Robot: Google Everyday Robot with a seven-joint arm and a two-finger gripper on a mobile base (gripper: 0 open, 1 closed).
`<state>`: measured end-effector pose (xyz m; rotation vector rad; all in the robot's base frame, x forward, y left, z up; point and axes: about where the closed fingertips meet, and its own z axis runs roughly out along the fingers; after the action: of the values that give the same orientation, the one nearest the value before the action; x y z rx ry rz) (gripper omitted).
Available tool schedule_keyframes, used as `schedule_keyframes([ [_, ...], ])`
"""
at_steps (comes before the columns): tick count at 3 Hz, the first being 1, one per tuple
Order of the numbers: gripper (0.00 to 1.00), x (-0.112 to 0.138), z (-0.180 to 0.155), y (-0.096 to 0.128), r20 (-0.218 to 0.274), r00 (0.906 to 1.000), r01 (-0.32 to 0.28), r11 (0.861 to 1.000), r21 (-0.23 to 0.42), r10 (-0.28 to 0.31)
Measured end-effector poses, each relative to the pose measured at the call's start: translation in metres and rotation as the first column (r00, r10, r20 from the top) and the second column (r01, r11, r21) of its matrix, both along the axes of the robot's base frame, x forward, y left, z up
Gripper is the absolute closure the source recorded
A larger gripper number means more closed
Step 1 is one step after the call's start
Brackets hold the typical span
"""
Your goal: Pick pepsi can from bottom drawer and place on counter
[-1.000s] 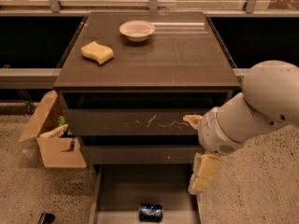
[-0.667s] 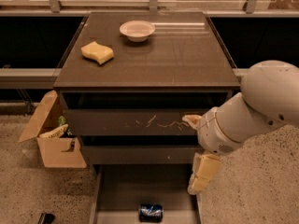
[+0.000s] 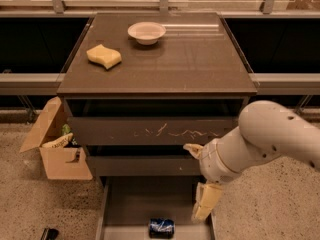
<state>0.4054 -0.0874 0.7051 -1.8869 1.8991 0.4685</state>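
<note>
Now the pepsi can is in the bottom drawer, which is pulled out. The can lies on its side, close to the front edge of the drawer and about halfway between the two side walls. Its long way runs from side wall to side wall, so its round silver ends face the walls.

The hand hangs over the right edge of the drawer, pointing down. It is higher than the can and further back, and it does not touch it. It holds nothing (the can lies alone on the drawer floor). The hand is spread.

So the can is down, toward the front edge and toward the middle from the hand. I think the hand has to go that way and then drop low, and it should squeeze across the can's round belly, not its ends. The right wall of the drawer is very near, so a bump there could happen.

Up top, the brown surface has a white bowl near its back edge and a yellow sponge near its left edge. The right and front parts look like a good spot for the can later
</note>
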Motion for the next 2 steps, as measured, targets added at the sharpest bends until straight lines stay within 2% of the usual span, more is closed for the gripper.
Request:
schedule_keyframes([
  [1,0.0,-0.004,-0.056,0.007,0.002,1.0,-0.008,0.998,0.058,0.008],
  [2,0.0,0.0,-0.124,0.021,0.033,0.9994,0.003,0.992,0.125,-0.008],
])
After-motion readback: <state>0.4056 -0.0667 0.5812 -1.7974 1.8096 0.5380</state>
